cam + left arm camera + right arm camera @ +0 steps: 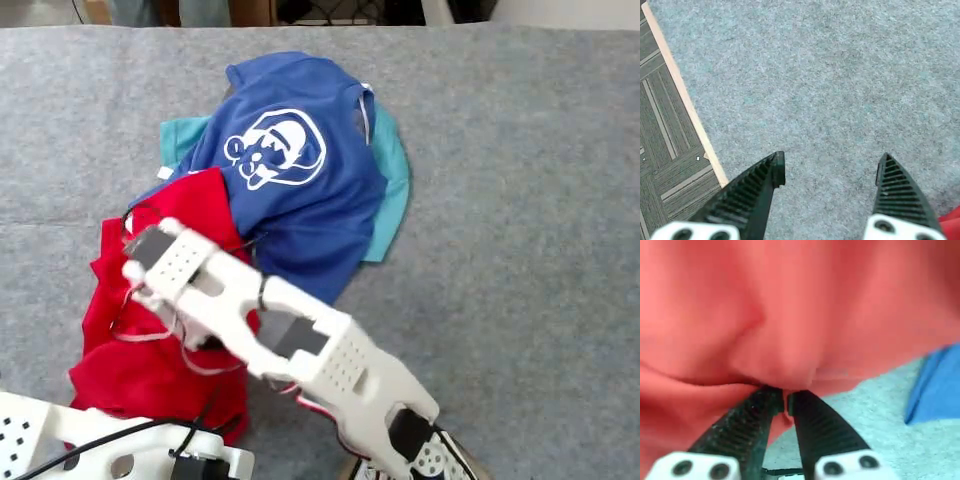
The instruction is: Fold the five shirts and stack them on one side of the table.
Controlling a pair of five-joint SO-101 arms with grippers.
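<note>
Logging the right gripper (786,397) clenched on the red shirt (130,385), which lies partly over the blue shirt (300,210), we count the left gripper (832,165) released, farther from that shirt.

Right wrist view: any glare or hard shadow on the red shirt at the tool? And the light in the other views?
Right wrist view: no glare; the red shirt is evenly lit, soft shading in its folds by the right tool. Left wrist view: flat light on the grey table cover, no hard shadow under the open left tool. High view: blue shirt evenly lit, no glare.
</note>
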